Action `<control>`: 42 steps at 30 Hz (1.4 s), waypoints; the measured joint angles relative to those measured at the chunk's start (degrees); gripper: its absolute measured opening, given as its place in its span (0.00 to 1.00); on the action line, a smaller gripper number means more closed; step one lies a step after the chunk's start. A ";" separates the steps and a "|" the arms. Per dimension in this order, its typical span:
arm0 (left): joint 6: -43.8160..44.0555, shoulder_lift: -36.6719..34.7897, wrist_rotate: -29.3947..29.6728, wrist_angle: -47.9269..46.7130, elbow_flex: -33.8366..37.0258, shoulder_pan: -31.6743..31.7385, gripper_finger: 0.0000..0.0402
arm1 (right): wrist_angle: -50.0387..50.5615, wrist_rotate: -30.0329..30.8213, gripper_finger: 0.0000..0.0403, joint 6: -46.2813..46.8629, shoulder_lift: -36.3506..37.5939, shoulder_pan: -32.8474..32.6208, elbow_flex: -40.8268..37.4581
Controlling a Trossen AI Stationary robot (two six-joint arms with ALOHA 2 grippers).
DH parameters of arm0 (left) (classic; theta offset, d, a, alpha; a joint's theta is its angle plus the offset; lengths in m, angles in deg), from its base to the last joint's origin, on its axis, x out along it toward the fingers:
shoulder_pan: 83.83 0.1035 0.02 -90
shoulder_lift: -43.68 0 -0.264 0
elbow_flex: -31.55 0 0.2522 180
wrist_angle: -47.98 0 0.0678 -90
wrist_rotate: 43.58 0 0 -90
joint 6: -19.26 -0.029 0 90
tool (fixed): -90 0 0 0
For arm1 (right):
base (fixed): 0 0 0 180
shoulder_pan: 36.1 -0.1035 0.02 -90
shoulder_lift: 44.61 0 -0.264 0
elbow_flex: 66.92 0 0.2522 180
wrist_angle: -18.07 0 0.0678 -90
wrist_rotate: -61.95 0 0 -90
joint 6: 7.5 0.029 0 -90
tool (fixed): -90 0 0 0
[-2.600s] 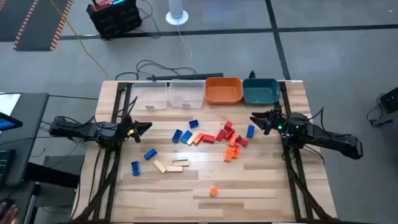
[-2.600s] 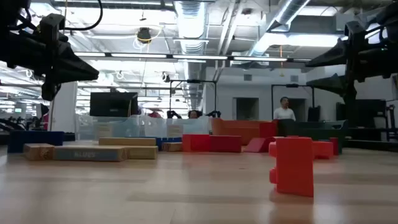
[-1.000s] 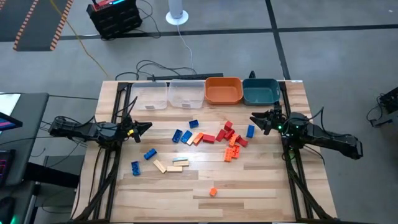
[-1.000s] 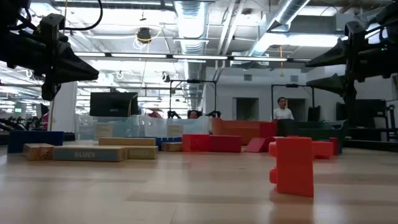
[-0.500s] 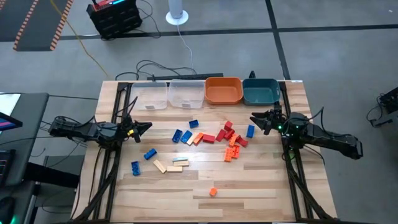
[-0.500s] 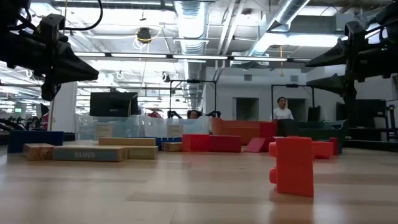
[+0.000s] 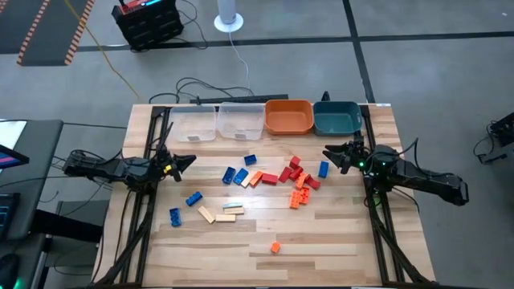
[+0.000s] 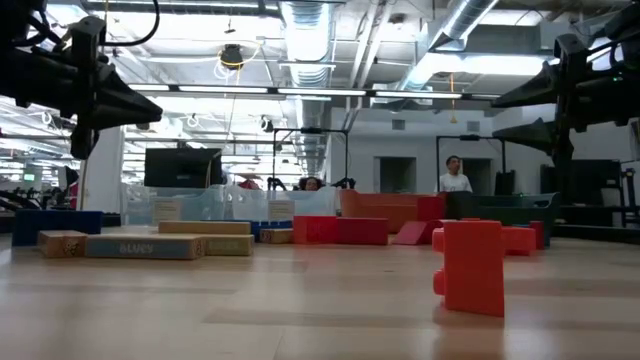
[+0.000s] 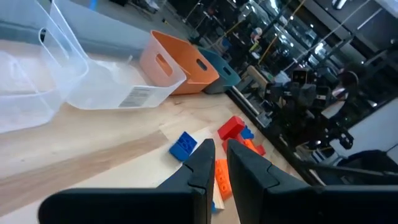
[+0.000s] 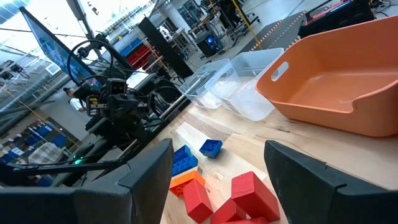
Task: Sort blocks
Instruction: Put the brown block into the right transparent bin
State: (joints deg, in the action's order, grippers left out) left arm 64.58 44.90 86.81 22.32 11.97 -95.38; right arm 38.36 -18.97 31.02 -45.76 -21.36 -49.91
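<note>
Blocks: your blocks (image 7: pixel 265 181) lie loose across the middle of the wooden table (image 7: pixel 337 241), none yet in a bin. Red and orange ones cluster toward the right arm's side, blue ones are spread from the centre to the left arm's side, tan ones (image 7: pixel 221 213) sit nearer the front, and one orange block (image 7: pixel 275 248) lies alone, well apart at the front.
Bins: two clear bins (image 7: pixel 217 122), an orange bin (image 7: pixel 289 117) and a teal bin (image 7: pixel 337 118) stand in a row at the far edge.
Left gripper: your left gripper (image 7: pixel 183 163) hovers at the left side of the table with its fingers pressed together, holding nothing.
Right gripper: your right gripper (image 7: pixel 337 155) hovers just beside the red cluster, jaws spread wide and empty.
Handling: you can expect these blocks to be light, rigid and smooth, likely to skid or tip if nudged. Take one across its narrow sides, at mid-length.
Caution: in the crowded cluster, neighbours touch; start with an outlying block, such as the blue block (image 7: pixel 324 168) nearest your right gripper.
</note>
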 joint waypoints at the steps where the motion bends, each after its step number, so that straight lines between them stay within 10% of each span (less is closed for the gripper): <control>1: -0.56 0.00 0.00 -0.04 0.00 0.00 0.09 | -0.01 0.01 0.70 0.00 -0.02 0.00 0.00; 11: -26.68 0.01 -10.85 4.02 0.07 0.00 0.09 | -2.94 0.38 0.70 0.00 -0.02 0.47 -0.32; 22: -30.13 1.65 -13.14 8.78 0.31 0.00 0.09 | -5.81 14.86 0.70 -5.55 -0.02 5.25 -0.25; 33: -32.46 15.58 -12.24 22.19 -0.06 0.00 0.09 | -2.52 6.54 0.70 -1.28 -3.24 0.71 -0.07; 42: -32.62 29.82 -13.46 13.79 -8.99 0.02 0.09 | -11.30 -0.70 0.70 -5.77 -8.94 -11.09 -0.11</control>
State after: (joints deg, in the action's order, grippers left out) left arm 31.96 74.72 73.34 36.11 2.97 -95.37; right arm 27.06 -19.67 25.26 -54.70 -32.44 -50.03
